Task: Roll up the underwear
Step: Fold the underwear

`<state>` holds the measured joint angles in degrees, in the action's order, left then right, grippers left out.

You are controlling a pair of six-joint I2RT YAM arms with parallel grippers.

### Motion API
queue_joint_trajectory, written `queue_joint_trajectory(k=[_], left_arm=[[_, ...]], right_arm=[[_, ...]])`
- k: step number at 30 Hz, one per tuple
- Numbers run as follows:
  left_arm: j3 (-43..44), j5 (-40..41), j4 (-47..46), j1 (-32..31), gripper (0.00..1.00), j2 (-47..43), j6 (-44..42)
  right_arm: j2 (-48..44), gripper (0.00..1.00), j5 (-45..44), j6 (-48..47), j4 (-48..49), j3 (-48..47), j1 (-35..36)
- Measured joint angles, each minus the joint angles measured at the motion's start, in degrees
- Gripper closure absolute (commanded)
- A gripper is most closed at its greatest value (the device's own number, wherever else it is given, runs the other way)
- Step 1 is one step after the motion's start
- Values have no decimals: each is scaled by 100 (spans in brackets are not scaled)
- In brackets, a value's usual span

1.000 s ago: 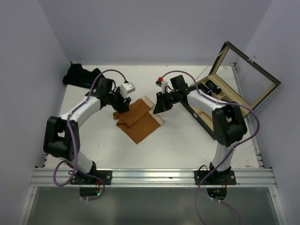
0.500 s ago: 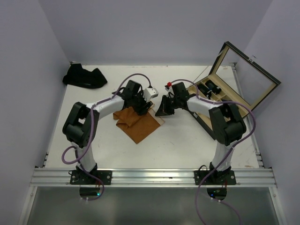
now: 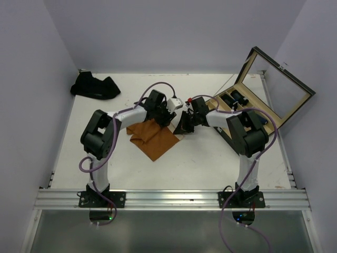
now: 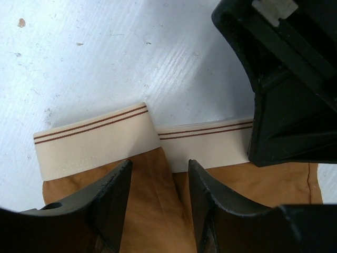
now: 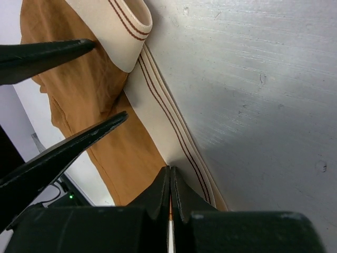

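The rust-orange underwear [image 3: 154, 139] lies folded on the white table, its cream waistband [image 4: 95, 142] at the far end in two flaps side by side. My left gripper [image 3: 167, 119] is open just above the orange cloth [image 4: 158, 182], close behind the waistband, one finger on each side of the fold line. My right gripper [image 3: 184, 125] is shut on the right edge of the underwear [image 5: 100, 89], where the waistband [image 5: 158, 110] meets the orange cloth [image 5: 170, 176]. The two grippers are almost touching. The right gripper shows as a black block in the left wrist view [image 4: 284, 79].
A pile of dark cloth [image 3: 95, 86] lies at the far left corner of the table. The wooden compartment box [image 3: 231, 113] stands at the right, its glass lid [image 3: 276, 79] raised, close behind my right arm. Purple walls enclose the table [image 3: 210, 163].
My left gripper has moved right across the underwear to the waistband end, next to the right gripper. The left flap still lies folded over the middle. The right gripper has moved down and turned.
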<state>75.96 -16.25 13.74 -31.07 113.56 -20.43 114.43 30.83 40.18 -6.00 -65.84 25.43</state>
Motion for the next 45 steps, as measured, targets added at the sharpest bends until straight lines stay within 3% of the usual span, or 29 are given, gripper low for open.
queue_joint_trajectory(k=[14,15,23,32,45], left_arm=[[33,170,-103,-7,90,197,37],[33,168,-105,-2,99,195,33],[2,-28,13,92,100,22,-13],[-227,-568,428,146,100,-988,-11],[-745,-1215,846,-24,100,-1073,195]], right_arm=[[33,100,22,17,98,9,0],[33,100,24,17,105,11,-2],[35,100,39,20,138,28,-2],[35,100,85,76,297,107,-9],[33,100,92,120,417,160,-24]])
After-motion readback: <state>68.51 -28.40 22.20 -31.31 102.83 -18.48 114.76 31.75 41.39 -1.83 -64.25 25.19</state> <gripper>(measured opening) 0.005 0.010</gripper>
